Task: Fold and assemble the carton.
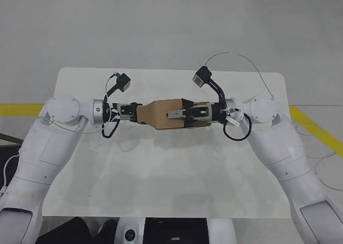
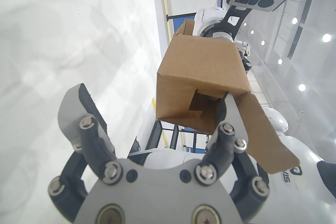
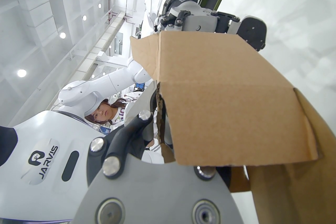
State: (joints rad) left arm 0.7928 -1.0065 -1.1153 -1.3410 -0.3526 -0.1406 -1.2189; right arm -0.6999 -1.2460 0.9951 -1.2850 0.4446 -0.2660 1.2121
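Note:
The brown carton [image 1: 162, 114] hangs above the white table [image 1: 171, 183], between my two arms. My right gripper [image 1: 180, 114] lies along the carton's top panel and is shut on the carton's wall. One of its fingers [image 3: 143, 125] shows beside the carton [image 3: 223, 104], and the cardboard hides the other. My left gripper [image 1: 133, 113] is at the carton's opposite end and stands open. In the left wrist view, one finger [image 2: 231, 114] reaches into the open end of the carton [image 2: 202, 70] beside a loose flap [image 2: 265, 135]. The other finger [image 2: 84, 104] is well clear of the cardboard.
The table top spreads bare below and in front of the carton. Yellow floor tape [image 1: 7, 110] runs past the table on the left and continues on the right [image 1: 329, 143]. Loose cables [image 1: 244, 61] arc over the right arm.

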